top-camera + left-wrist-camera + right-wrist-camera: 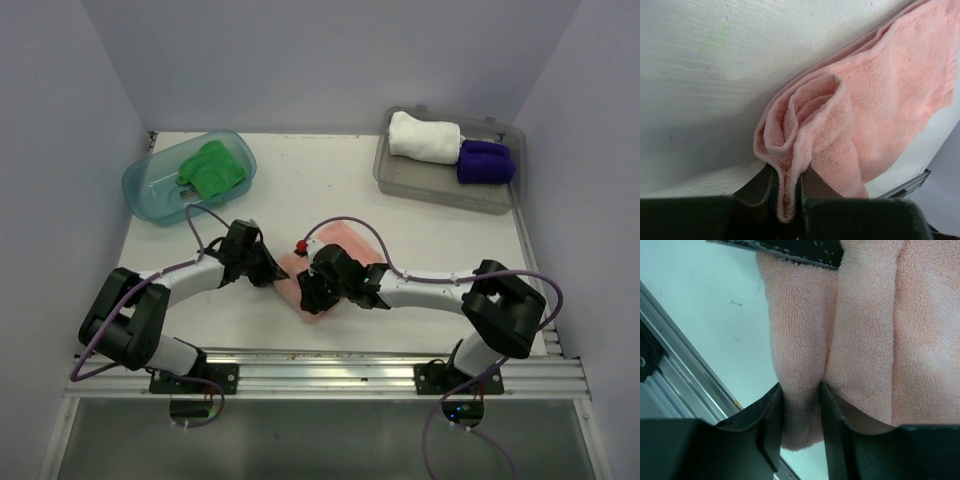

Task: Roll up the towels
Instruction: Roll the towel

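Observation:
A pink towel (345, 243) lies folded on the white table (300, 180) between the two arms, its near end curled into a loose roll. My left gripper (272, 270) is shut on the towel's left near edge; in the left wrist view the rolled hem (790, 165) is pinched between the jaws. My right gripper (312, 297) is partly open around the near fold of the same towel (800, 390). A green towel (212, 167) lies in a blue tub (150, 185) at back left.
A clear bin (400, 172) at the back right holds a rolled white towel (424, 137) and a rolled purple towel (485, 161). A small red object (299, 245) sits on my right gripper. The metal rail (330, 370) runs along the near edge.

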Motion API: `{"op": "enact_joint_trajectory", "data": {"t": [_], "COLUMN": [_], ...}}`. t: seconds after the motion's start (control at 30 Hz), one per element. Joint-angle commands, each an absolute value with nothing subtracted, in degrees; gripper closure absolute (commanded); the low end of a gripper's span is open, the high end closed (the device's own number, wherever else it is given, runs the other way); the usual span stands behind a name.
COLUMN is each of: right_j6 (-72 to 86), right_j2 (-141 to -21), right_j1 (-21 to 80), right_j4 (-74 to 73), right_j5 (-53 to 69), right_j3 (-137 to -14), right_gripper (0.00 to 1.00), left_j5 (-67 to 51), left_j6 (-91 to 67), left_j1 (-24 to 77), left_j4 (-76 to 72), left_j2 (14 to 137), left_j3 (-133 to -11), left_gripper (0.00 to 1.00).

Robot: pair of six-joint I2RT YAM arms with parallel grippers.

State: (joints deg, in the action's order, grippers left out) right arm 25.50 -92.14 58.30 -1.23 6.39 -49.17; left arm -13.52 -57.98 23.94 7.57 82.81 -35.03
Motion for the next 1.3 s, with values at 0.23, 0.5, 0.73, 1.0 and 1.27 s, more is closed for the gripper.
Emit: {"op": "enact_joint_trajectory", "data": {"t": [0.23, 0.5, 0.73, 1.0, 1.27], "right_j6": [16.2, 12.4, 12.6, 17.7, 24.6], "right_j2": [-88.5, -95.4, -102.0, -103.1, -101.3], "right_j1": [64.1, 65.8, 66.7, 66.5, 63.2], "right_j4": [-13.4, -11.7, -9.0, -7.8, -4.7], "right_j5": [-8.3, -10.5, -9.7, -8.8, 5.5], "right_j3": [-58.5, -64.8, -64.3, -64.6, -64.4], "right_gripper": [0.34, 0.31, 0.36, 0.93, 1.00], "left_j5": [-12.3, -11.6, -10.7, -9.7, -9.2], "left_j6": [-57.9, -58.4, -58.4, -54.8, -51.8], "left_j1": [24.3, 24.3, 24.3, 23.6, 19.4], "left_j4": [15.6, 17.4, 18.8, 21.7, 27.9], "left_j2": [82.9, 81.6, 80.5, 77.9, 66.1], "left_j3": [-37.6, -37.9, -38.2, -38.0, -35.9], "left_gripper": [1.00, 1.00, 1.00, 1.00, 0.47]}}
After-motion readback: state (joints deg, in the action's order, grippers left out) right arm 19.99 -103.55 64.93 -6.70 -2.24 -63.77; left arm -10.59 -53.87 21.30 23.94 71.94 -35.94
